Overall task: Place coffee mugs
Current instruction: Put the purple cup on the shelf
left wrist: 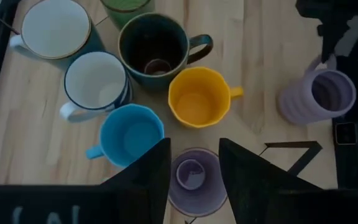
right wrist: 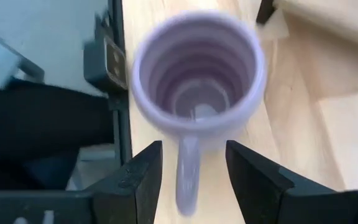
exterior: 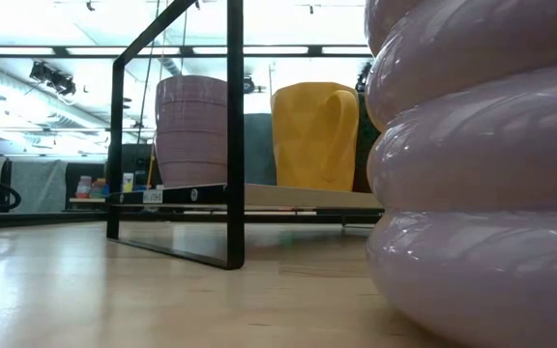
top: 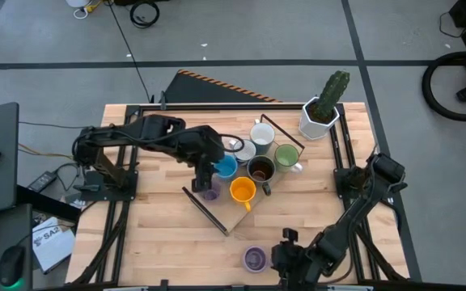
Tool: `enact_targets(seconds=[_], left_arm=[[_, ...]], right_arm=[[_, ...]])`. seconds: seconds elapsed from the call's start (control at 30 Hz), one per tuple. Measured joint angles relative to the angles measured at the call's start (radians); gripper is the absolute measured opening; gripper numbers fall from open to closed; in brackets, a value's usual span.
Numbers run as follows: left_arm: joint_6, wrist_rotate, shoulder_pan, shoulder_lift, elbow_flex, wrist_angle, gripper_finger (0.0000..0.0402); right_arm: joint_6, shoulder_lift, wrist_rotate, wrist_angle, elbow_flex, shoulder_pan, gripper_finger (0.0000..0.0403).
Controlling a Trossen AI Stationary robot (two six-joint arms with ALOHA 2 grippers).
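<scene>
Lavender mug (left wrist: 193, 180) sits below the left gripper's (left wrist: 193, 169) parted jaws; right gripper's (right wrist: 191, 167) jaws straddle another lavender mug's handle (right wrist: 188, 177), ungripped.

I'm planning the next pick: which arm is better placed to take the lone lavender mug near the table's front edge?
The right. Its gripper is open around the handle of that lavender mug, while the left gripper is over the other lavender mug by the cluster.
</scene>
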Motion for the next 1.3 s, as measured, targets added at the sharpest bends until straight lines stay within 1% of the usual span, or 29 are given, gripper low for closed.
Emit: enact_targets(seconds=[0.2,0.37,0.43,0.53,0.7,0.73,0.87,1.0,1.13,1.3], left_arm=[[-0.031,0.000,0.000,-0.023,-0.001,0.003,0.0141],[-0.068,0.000,0.000,-0.031,-0.001,0.002,0.0141],[-0.083,0.000,0.000,-0.033,-0.001,0.002,0.0141],[-0.107,0.001,-0.002,-0.034,-0.001,-0.003,0.0141],[-0.126,0.001,-0.010,-0.040,-0.001,-0.020,0.0141],[-0.126,0.001,-0.011,-0.039,-0.001,-0.025,0.0141],[-0.125,0.001,-0.013,-0.039,-0.001,-0.038,0.0141],[-0.125,0.001,-0.013,-0.039,-0.001,-0.040,0.0141],[-0.158,0.002,-0.010,-0.051,-0.002,-0.036,0.0141],[-0.159,0.000,0.011,-0.065,-0.002,-0.032,0.0141]], right_arm=[[0.056,0.061,0.016,-0.028,-0.001,0.042,0.0183],[0.077,0.090,0.025,-0.047,-0.002,0.045,0.0182],[0.087,0.092,0.043,-0.053,-0.003,0.044,0.0175],[0.130,0.093,0.051,-0.068,-0.006,0.039,0.0144],[0.156,0.093,0.050,-0.069,-0.007,0.026,0.0067],[0.150,0.093,0.048,-0.065,-0.007,0.023,0.0060],[0.161,0.091,0.041,-0.062,-0.008,0.017,0.0061],[0.238,0.061,0.042,-0.120,-0.009,0.004,0.0061],[0.308,0.020,0.059,-0.142,-0.009,-0.023,0.0061],[0.296,0.008,0.088,-0.164,0.039,-0.072,0.0061]])
